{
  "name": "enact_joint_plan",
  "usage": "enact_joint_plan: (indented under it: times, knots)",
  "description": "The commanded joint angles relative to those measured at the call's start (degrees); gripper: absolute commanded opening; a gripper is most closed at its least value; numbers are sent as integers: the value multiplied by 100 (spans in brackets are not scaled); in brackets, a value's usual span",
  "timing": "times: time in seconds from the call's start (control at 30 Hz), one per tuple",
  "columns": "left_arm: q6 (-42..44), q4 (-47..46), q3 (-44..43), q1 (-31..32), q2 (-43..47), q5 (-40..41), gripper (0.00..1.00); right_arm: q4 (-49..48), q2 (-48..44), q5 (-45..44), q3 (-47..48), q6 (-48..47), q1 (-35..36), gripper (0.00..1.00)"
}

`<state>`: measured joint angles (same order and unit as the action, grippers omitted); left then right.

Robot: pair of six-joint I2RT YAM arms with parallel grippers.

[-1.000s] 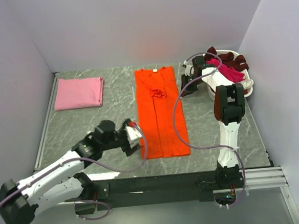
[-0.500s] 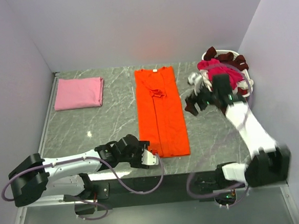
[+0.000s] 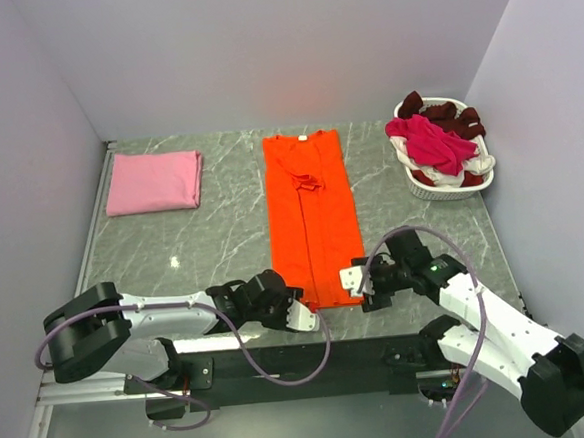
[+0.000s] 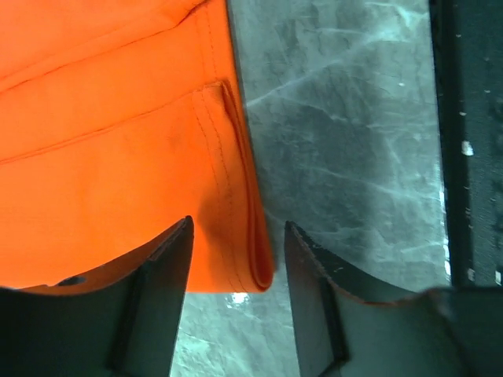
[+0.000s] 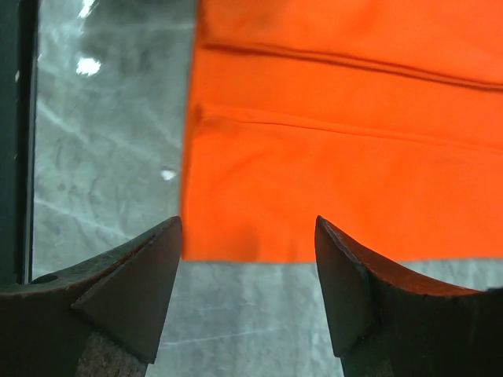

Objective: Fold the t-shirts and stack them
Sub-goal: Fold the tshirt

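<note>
Well, light pink cloth t-shirt (image 3: 154, 181) looked folded; bright orange cloth t-shirt (image 3: 312, 218) was half-folded, left end effector (image 4: 237, 228) and right end effector (image 5: 247, 224) spread at its hem.

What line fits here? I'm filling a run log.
left gripper: open at orange t-shirt hem corner | right gripper: open at other hem corner | grasp: none

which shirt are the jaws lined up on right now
The bright orange t-shirt, spread long in the middle: the open jaws of the left gripper and right gripper sit at its near corners. The pink t-shirt lies folded far left.
</note>
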<state>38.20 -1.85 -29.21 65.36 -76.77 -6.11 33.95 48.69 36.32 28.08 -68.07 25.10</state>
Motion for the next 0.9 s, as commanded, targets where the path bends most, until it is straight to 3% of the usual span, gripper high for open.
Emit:
enact_joint_plan:
  times: [0.0, 0.17, 0.37, 0.4, 0.47, 0.63, 0.73, 0.77, 0.83, 0.87]
  knots:
    - [39, -220, 21, 47, -180, 118, 55, -222, 9, -615, -135, -330, 415, 75]
    - [48, -342, 56, 38, -408, 364, 44, -626, 202, -1012, -416, -198, 1170, 75]
    - [109, -369, 65, 38, -471, 584, 16, -995, 281, -1319, -724, -286, 1567, 75]
    - [109, -386, 82, 38, -444, 567, 7, -1083, 317, -1416, -803, -259, 1707, 75]
    - [92, -395, 91, 38, -383, 514, 1, -1417, 413, -1741, -865, -128, 1822, 75]
    - [83, -466, 144, 38, -189, 435, 1, -1752, 755, -2084, -909, 22, 1928, 71]
    - [74, -483, 179, 38, -66, 347, 1, -1761, 923, -2243, -848, 145, 1937, 57]
    - [83, -501, 188, 38, -14, 330, 1, -1735, 949, -2260, -821, 154, 1928, 45]
    - [109, -510, 232, 38, 65, 312, 1, -1647, 959, -2269, -786, 128, 1937, 33]
    - [101, -501, 240, 38, 92, 303, 1, -1603, 941, -2252, -777, 128, 1937, 23]
